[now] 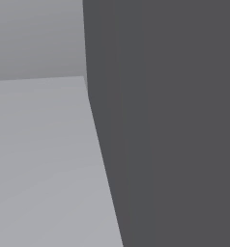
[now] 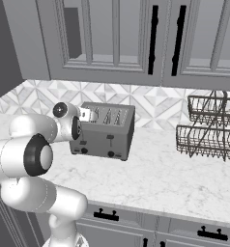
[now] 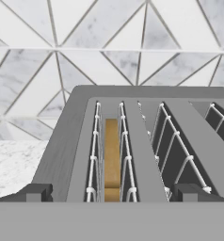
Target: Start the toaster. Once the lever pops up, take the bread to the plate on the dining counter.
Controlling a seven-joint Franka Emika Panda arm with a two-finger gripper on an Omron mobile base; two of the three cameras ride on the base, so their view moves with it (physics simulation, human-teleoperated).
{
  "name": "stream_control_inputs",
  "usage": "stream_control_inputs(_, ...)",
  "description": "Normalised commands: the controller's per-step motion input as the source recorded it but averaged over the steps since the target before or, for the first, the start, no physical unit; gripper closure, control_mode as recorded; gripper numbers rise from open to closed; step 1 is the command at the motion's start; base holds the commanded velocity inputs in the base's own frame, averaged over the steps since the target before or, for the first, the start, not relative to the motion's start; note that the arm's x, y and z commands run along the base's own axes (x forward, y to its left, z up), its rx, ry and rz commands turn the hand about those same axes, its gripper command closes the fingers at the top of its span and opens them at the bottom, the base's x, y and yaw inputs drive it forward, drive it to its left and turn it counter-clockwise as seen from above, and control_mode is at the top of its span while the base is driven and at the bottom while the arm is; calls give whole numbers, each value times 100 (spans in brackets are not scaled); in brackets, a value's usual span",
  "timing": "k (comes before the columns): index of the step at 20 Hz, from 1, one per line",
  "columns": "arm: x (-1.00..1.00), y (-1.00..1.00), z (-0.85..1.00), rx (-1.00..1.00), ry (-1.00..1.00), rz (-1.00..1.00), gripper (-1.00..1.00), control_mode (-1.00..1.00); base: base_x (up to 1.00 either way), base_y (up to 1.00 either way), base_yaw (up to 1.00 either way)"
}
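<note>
Above the toaster (image 3: 132, 141), the gripper (image 3: 111, 194) was held spread, fingertips (image 3: 36, 192) straddling the leftmost slot. Bread (image 3: 111, 155) was seated deep inside that slot. Likely the fingers should be lowered straight and centred before being closed.

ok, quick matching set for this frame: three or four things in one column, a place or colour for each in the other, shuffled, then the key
Things:
1. bread
2. toaster
3. wire rack
4. cabinet handles

Place or colour:
A. black, upright on the upper cabinet doors
B. tan, standing down in a toaster slot
C. dark, on the marble worktop at the right, by the backsplash
D. grey, on the marble worktop just beyond the arm

Pairs: 1-B, 2-D, 3-C, 4-A
</note>
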Motion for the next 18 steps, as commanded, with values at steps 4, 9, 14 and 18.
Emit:
stream_control_inputs(4,0,0,0,0,0,0,-100,-100,0,0,0)
stream_control_inputs(9,0,0,0,0,0,0,-100,-100,0,0,0)
stream_control_inputs(14,0,0,0,0,0,0,-100,-100,0,0,0)
stream_control_inputs(18,0,0,0,0,0,0,-100,-100,0,0,0)
